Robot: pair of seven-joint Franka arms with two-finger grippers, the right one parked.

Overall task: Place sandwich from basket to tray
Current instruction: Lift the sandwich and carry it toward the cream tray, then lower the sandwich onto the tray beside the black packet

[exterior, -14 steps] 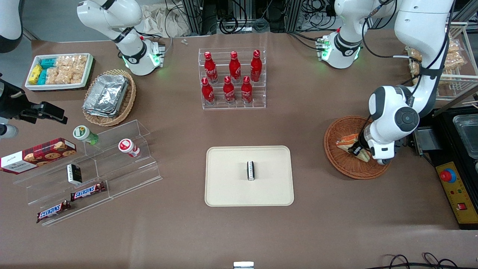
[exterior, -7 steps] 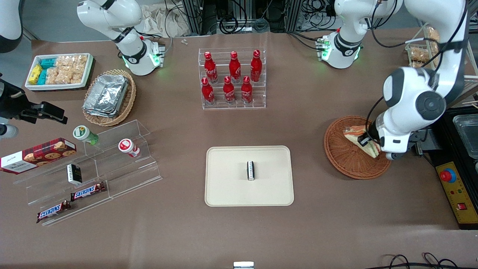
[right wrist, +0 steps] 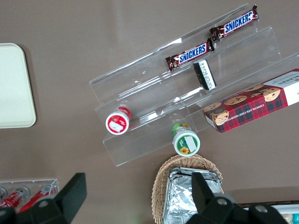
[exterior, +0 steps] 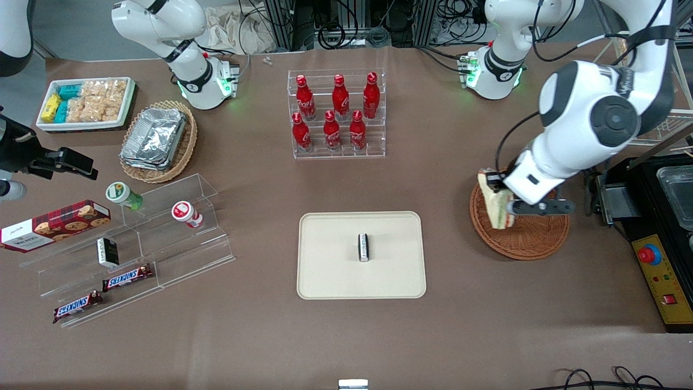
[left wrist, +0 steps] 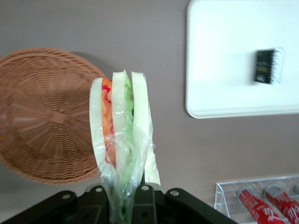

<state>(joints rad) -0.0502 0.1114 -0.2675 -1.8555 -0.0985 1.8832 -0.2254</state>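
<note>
Now the gripper (exterior: pixel 501 199) jaws clench one sandwich (exterior: pixel 494 205) above one basket (exterior: pixel 528 238); one tray (exterior: pixel 330 271) nearby.

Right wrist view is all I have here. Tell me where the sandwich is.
Observer: The sandwich is held up off the table, shut in the left gripper by one end.
Operator: Give me its position against the basket.
Observer: It hangs near the rim of the basket, on the side toward the tray, and does not touch the wicker.
Operator: I see only a corner of the tray. Report what is on it.
Observer: One small dark packet lies at the tray's middle, with bare surface all around it.
</note>
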